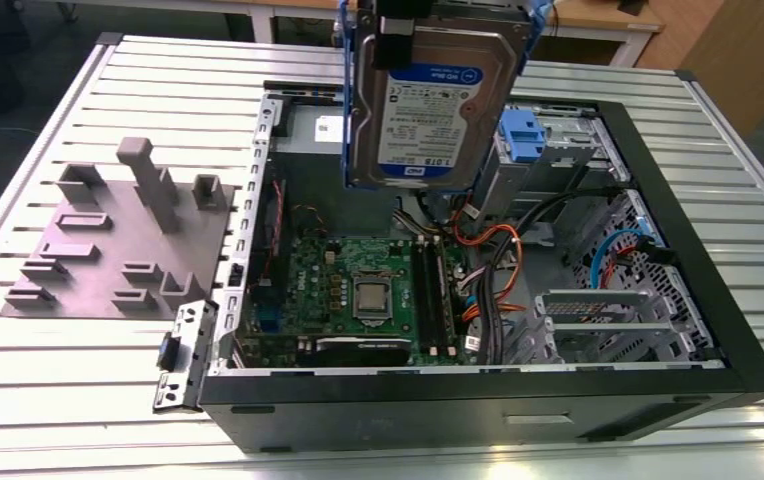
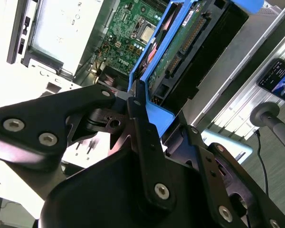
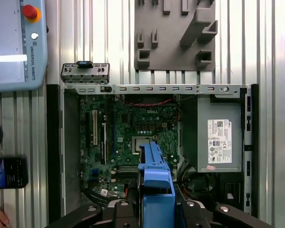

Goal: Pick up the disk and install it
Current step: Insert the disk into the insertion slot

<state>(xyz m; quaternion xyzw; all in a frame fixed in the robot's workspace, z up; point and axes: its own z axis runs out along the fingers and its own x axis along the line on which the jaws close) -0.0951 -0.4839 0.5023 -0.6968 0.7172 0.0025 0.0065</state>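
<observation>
The disk (image 1: 438, 110), a silver drive with a white-and-blue label and a blue bracket, hangs upright in the air over the open computer case (image 1: 702, 330). Its label faces the exterior view. My gripper (image 1: 405, 25) is shut on its upper end. In the second wrist view the black fingers (image 2: 141, 123) clamp the blue bracket (image 2: 156, 116), with the disk's connector edge (image 2: 190, 40) pointing up toward the gripper. In the first wrist view the bracket (image 3: 156, 178) shows end-on above the motherboard (image 3: 133, 128).
Inside the case sit a grey power supply box (image 3: 218, 137), a blue latch (image 1: 522, 135) at the drive bay and orange and black cables (image 1: 489, 250). A grey fixture plate (image 1: 102, 250) and a loose metal panel (image 1: 182, 355) lie on the slatted table. A pendant (image 3: 14, 47) and a phone (image 3: 8, 172) lie beside the case.
</observation>
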